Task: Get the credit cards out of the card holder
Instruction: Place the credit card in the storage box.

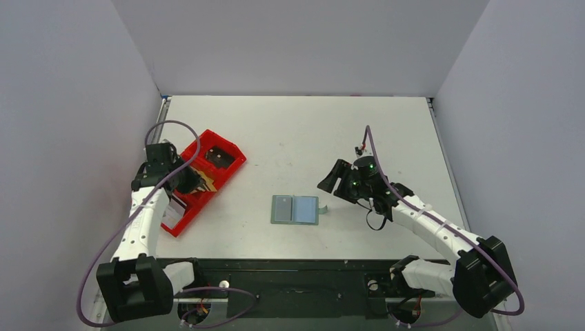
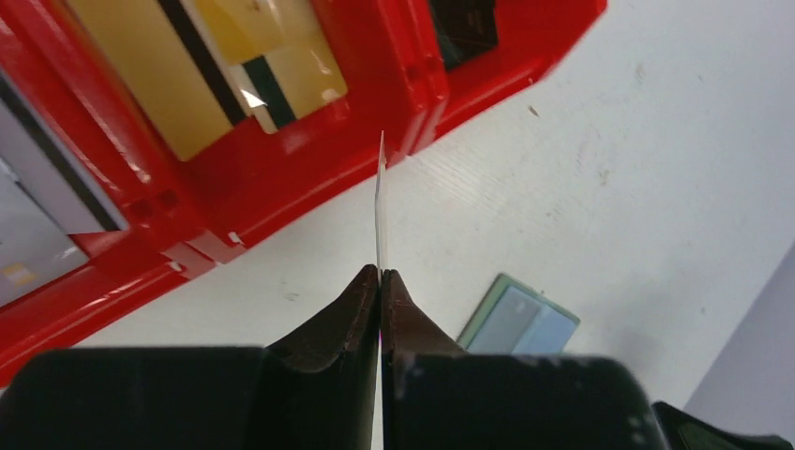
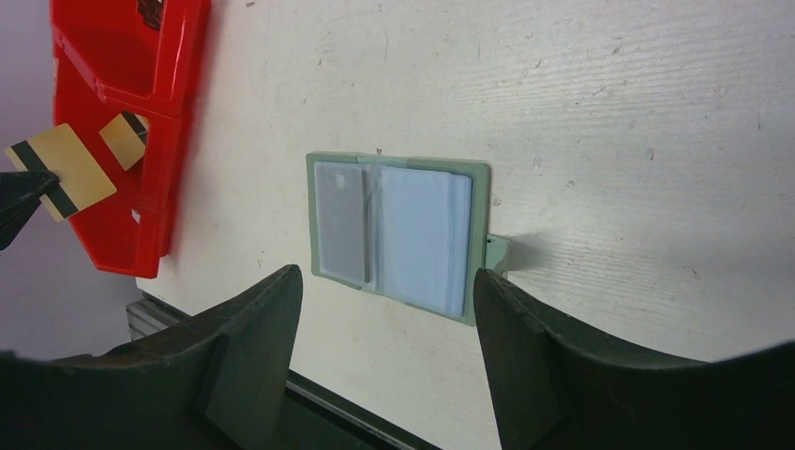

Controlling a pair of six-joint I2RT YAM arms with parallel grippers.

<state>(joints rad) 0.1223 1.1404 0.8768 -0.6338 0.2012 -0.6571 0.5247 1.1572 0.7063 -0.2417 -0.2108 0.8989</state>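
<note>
The card holder [image 1: 295,209] lies open and flat on the table, grey-green with a small side tab, and bluish credit cards [image 3: 417,234] show in its pockets. My right gripper [image 1: 334,182] hovers just right of it, open and empty; in the right wrist view its jaws [image 3: 386,277] stand wide on either side of the holder's near edge. My left gripper [image 1: 198,181] is over the red tray, shut on a tan credit card with a black stripe [image 3: 61,169]. That card shows edge-on [image 2: 381,202] above the closed fingertips [image 2: 381,274].
A long red tray [image 1: 181,224] lies at the left, with tan striped cards [image 2: 202,84], a grey-white card [image 2: 28,220] and a dark item [image 1: 219,156] in its compartments. A black rail runs along the table's near edge [image 1: 296,265]. Grey walls stand on three sides.
</note>
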